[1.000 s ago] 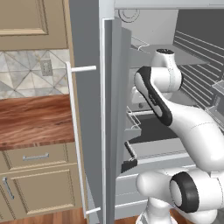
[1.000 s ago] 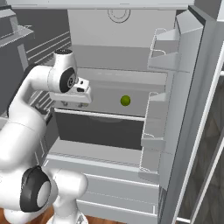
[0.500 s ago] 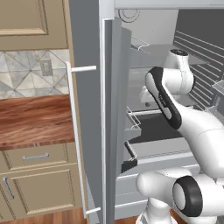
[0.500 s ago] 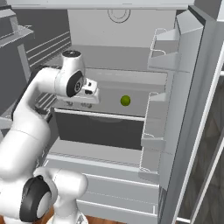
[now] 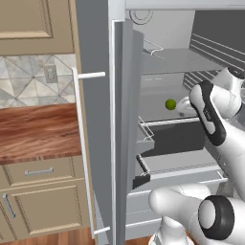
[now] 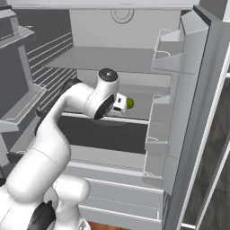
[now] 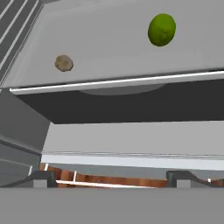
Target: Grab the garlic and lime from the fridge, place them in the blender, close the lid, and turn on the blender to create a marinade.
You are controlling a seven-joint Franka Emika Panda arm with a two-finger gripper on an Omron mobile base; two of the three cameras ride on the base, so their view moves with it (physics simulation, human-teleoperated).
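Inside the open fridge (image 6: 117, 58) we see our white arm reaching over a middle shelf (image 7: 113, 48), with the gripper (image 7: 112, 177) pointing down. Its two dark fingertips (image 7: 43, 178) stand far apart at the bottom of the hand view, released and grasping nothing. On that shelf the lime (image 7: 162, 29) sits to the right and farther back, round and green. From the right base camera we find it just beyond the white hand, and from the left base camera it lies just left of the arm's forearm. Well apart from it, toward the left of the same shelf, rests the garlic (image 7: 64, 63), a small brownish lump. Both lie free on the grey shelf, untouched. Below the shelf's pale front edge we see a dark gap and then a lighter drawer front (image 7: 131, 138). On the left, the fridge door (image 5: 122, 129) stands open with its thin pale handle (image 5: 81, 143) beside the beige cabinets (image 5: 38, 191) and wooden counter (image 5: 33, 131).
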